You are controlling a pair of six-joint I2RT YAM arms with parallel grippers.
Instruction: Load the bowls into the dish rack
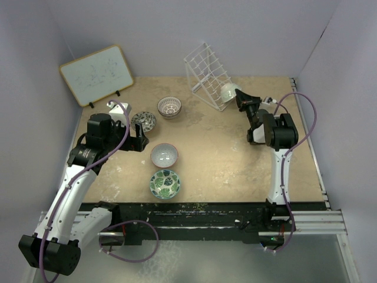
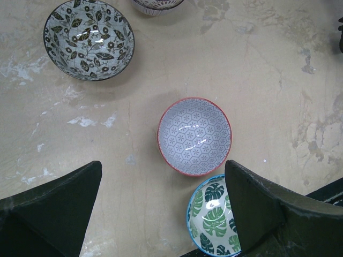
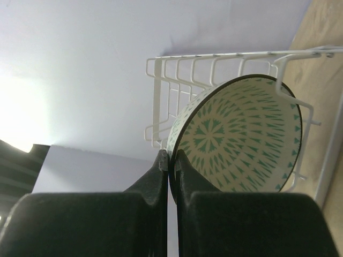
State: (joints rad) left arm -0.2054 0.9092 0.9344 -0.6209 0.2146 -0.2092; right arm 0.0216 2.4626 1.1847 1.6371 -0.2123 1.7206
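My right gripper is shut on the rim of the green-white bowl, holding it on edge inside the white wire dish rack; the rack's wires show behind and around the bowl. Four bowls sit on the table: brown-white lattice, dark speckled, pale pink-grey and green leafy. My left gripper is open and empty, hovering left of the pink-grey bowl, with the dark bowl and the leafy bowl in its view.
A wood-framed whiteboard leans at the back left. White walls enclose the table on three sides. The arms' mounting rail runs along the near edge.
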